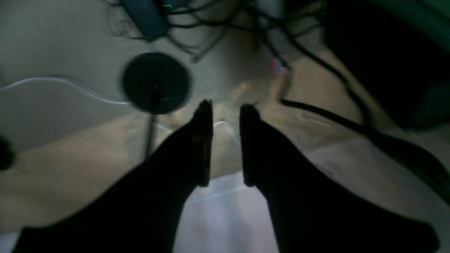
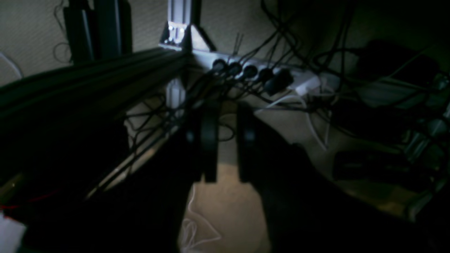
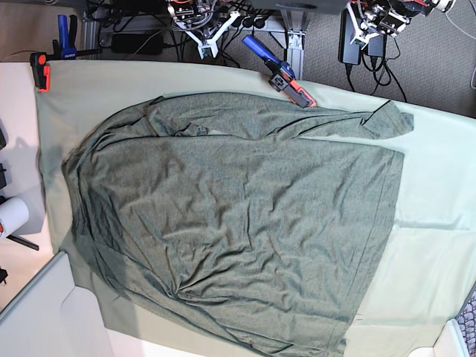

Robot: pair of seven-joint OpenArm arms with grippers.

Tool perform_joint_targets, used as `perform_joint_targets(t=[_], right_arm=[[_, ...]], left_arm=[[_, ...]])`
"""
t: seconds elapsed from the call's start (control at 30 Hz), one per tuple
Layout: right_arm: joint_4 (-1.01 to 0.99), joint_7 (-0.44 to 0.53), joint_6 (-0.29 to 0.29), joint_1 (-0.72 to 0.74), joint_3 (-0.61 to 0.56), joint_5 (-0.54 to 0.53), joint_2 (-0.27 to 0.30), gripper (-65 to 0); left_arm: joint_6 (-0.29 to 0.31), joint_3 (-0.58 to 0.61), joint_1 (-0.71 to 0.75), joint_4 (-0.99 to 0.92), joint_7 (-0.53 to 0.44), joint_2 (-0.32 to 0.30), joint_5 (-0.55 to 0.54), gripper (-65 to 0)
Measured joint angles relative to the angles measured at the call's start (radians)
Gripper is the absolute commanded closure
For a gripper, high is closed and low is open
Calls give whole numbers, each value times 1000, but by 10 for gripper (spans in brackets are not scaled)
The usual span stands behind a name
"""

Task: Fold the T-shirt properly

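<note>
The T-shirt (image 3: 238, 223) is a large dark heathered grey-green shirt, spread wrinkled over most of the mint-green table cloth (image 3: 439, 186) in the base view, with one sleeve toward the top right. Both arms are pulled back beyond the table's far edge. My left gripper (image 3: 375, 18) is at the top right and my right gripper (image 3: 199, 16) at the top middle, both apart from the shirt. In the left wrist view my left gripper (image 1: 226, 105) shows a narrow gap and holds nothing. In the right wrist view my right gripper (image 2: 227, 109) also shows a narrow gap and is empty. Neither wrist view shows the shirt.
A blue and orange clamp (image 3: 279, 73) lies on the far table edge, touching the shirt. Another clamp (image 3: 41, 71) grips the far left corner. A white roll (image 3: 11, 216) stands at the left. Cables and a power strip (image 2: 260, 75) are on the floor behind.
</note>
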State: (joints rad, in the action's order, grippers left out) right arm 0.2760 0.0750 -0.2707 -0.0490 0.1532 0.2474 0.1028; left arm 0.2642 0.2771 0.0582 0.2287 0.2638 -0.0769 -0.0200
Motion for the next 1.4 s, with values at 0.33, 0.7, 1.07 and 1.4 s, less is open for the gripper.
perform_joint_targets(t=[0.33,0.7,1.07,1.4], right_arm=[[244,-17,-127,-243,0,-101,99,-102],[815,-223,-164,-590,2,-392,258,-102],[1387,-333,-170,-882,123,-504,335,-102],[1614,-440,-171,-869,341,-743,338,-299]], left_arm=[[279,-170,285,463,-37,-127,-215,-174],[414,-440,577,1058,116,-153,-482,-202],[417,-603,760,1568,335,-201,-759,-317],[418,-637,774,1807,357,-285,-759,-361]])
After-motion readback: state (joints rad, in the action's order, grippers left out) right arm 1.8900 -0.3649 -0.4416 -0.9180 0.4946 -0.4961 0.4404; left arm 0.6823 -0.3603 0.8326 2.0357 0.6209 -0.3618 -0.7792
